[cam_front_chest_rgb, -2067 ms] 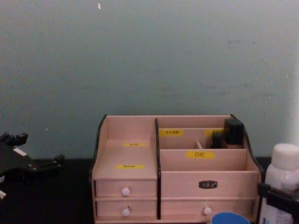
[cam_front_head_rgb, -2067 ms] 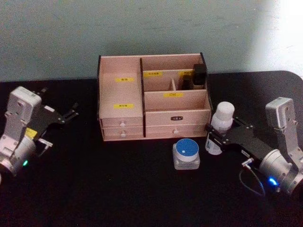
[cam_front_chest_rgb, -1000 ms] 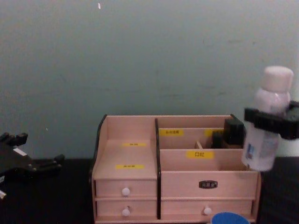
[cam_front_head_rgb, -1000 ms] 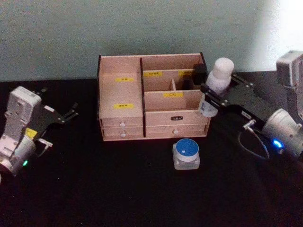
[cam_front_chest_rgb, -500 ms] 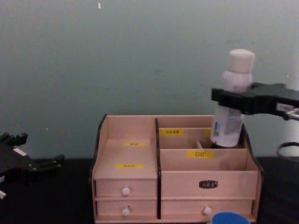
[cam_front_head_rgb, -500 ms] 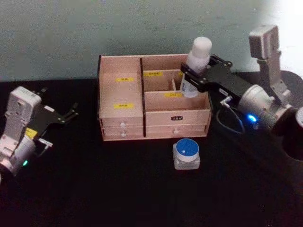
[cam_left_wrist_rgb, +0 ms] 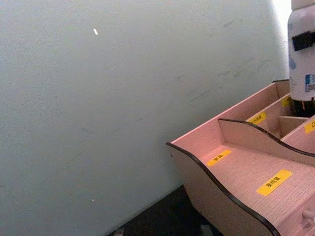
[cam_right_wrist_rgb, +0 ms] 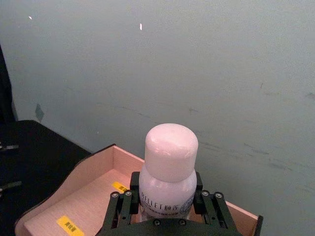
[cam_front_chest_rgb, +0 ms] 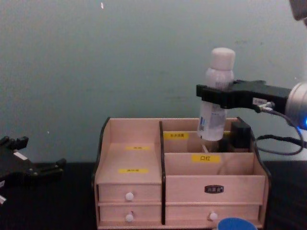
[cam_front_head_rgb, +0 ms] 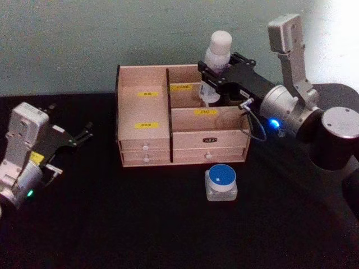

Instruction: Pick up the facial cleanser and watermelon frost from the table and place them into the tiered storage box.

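Care on descent: right jaws, clamped round white pale-capped plastic bottle (cam_front_head_rgb: 216, 56), hold it near upright over rear compartment of light wooden tiered storage box (cam_front_head_rgb: 143, 120) beneath them; lower straight, release late; left jaws idle, spread.

Dim, even light is falling on the tiered storage box (cam_front_head_rgb: 143, 140); wall (cam_front_head_rgb: 336, 42) to its right is glaring white; table (cam_front_head_rgb: 140, 224) around it is swallowing shadows.
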### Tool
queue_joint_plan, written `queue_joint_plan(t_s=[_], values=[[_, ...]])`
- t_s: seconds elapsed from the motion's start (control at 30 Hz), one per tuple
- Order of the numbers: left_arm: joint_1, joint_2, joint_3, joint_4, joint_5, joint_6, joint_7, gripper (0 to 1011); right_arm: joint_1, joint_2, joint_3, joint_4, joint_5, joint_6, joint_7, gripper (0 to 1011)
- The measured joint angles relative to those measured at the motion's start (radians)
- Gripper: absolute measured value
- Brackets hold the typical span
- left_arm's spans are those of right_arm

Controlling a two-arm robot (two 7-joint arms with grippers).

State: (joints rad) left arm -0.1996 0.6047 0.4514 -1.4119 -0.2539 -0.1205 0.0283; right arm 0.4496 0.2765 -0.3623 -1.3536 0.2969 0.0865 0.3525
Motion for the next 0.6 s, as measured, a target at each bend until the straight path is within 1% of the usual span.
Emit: queue_joint_plan(t_s=[0.3, 0.6], values=[[0.000, 0.000, 0.000, 0.000, 0.000, 0.000, 0.000, 1001, 0.052, -0.042, -0.019, 0.085, -0.018, -0.001, 0.000, 601], [0.000, 0.000, 0.000, 0.000, 0.000, 0.000, 0.000, 1001, 0.087, -0.071, -0.028, 0.154, -0.028, -0.002, 0.006, 601]])
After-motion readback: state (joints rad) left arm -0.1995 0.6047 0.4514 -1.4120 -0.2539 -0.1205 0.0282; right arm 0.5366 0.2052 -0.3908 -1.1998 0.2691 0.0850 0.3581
